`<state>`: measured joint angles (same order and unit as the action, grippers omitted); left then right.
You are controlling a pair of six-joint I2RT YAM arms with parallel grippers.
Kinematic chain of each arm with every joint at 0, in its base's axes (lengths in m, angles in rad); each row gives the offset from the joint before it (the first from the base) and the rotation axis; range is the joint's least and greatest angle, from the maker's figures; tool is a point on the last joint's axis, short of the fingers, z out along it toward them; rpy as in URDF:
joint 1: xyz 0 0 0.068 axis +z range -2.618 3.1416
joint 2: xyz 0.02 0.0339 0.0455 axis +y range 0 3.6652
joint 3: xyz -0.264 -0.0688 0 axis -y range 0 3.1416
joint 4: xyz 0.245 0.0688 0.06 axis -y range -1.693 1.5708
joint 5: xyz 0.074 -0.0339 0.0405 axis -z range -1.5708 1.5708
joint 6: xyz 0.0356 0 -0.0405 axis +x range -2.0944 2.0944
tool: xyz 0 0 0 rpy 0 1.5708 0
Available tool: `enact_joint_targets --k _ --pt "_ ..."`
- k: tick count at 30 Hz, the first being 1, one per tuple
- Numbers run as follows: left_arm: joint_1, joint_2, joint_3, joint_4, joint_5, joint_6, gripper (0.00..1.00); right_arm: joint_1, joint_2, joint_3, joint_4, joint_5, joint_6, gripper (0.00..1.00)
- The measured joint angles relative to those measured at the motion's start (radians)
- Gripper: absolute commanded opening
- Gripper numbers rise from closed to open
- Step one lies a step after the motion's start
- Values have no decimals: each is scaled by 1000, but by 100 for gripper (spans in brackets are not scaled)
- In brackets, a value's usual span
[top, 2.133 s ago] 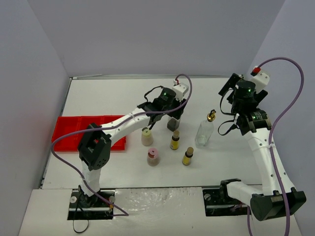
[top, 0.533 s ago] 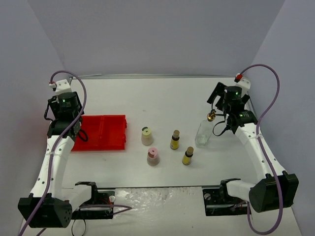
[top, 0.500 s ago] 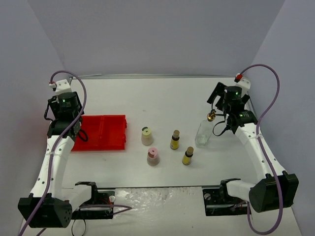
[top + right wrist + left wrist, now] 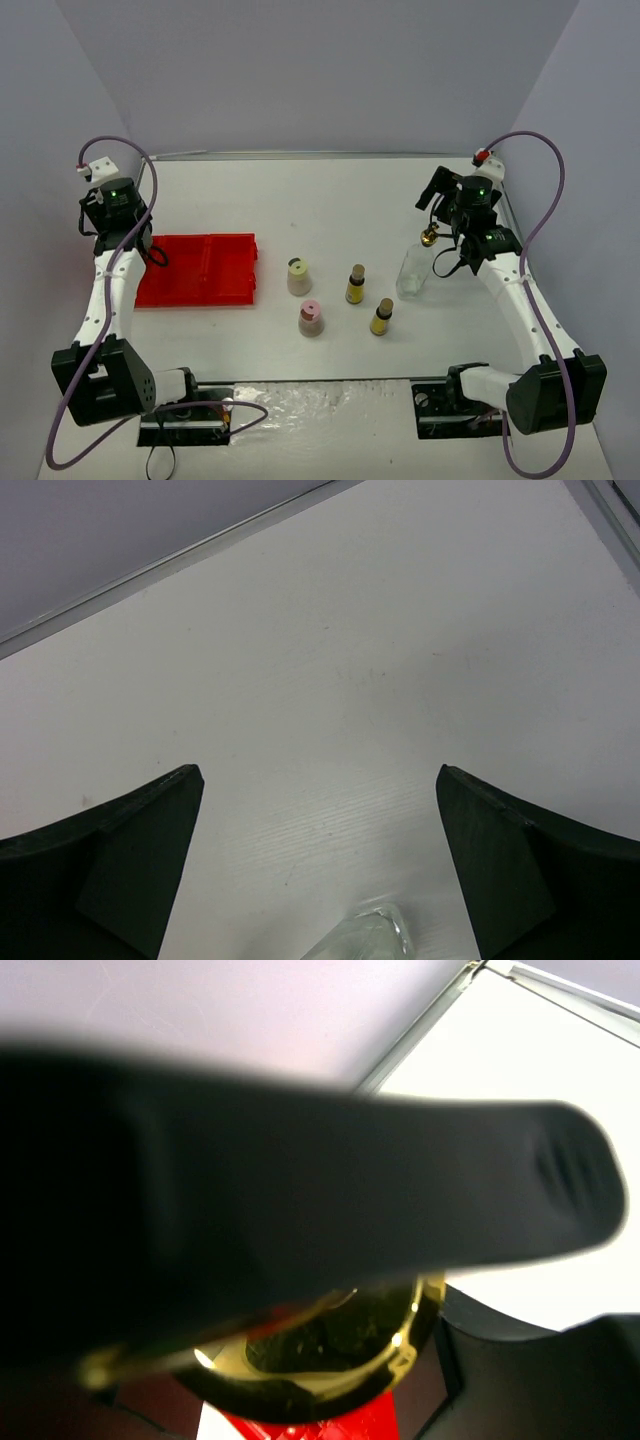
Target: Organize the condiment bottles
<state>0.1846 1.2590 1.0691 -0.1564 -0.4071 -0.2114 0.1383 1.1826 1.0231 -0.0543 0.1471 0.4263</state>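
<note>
My left gripper (image 4: 120, 232) hangs over the left end of the red compartment tray (image 4: 225, 270). In the left wrist view it (image 4: 400, 1300) is shut on the gold lid (image 4: 330, 1360) of a small jar, with red tray below it. The top view hides this jar under the arm. My right gripper (image 4: 436, 196) is open, just behind the tall clear glass bottle (image 4: 413, 272). Its glass shows low between the fingers (image 4: 365, 938). A beige yellow-capped bottle (image 4: 298, 277), a beige pink-capped one (image 4: 311, 319) and two tiny yellow bottles (image 4: 355, 285) (image 4: 381, 317) stand mid-table.
The table's walls stand close to both grippers on the left and right. The arm bases (image 4: 185, 410) sit at the near edge. The right arm's purple cable (image 4: 540, 190) loops beside the right wall.
Since 2.1 s ago my left arm has swung from the table's middle to the tray's left end with the jar. In the last half second it went slightly farther left; the right gripper barely moved.
</note>
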Motion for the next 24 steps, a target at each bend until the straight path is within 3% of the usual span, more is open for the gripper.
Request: enact_joint_targets --k 10,19,20,22,24 --pt "120 85 -142 196 111 -97 0 0 -22 -5 7 -7 -8 100" --pt "130 92 -208 356 141 -140 0 1 -23 -12 8 -9 -11 100" --pt "130 94 -211 366 144 -143 3 1 -23 -12 8 -11 -11 100" --pt "130 98 -212 375 144 -153 19 1 -23 -12 8 -13 -12 100" --pt "130 100 -212 379 145 -166 47 1 -23 -12 8 -15 -13 100"
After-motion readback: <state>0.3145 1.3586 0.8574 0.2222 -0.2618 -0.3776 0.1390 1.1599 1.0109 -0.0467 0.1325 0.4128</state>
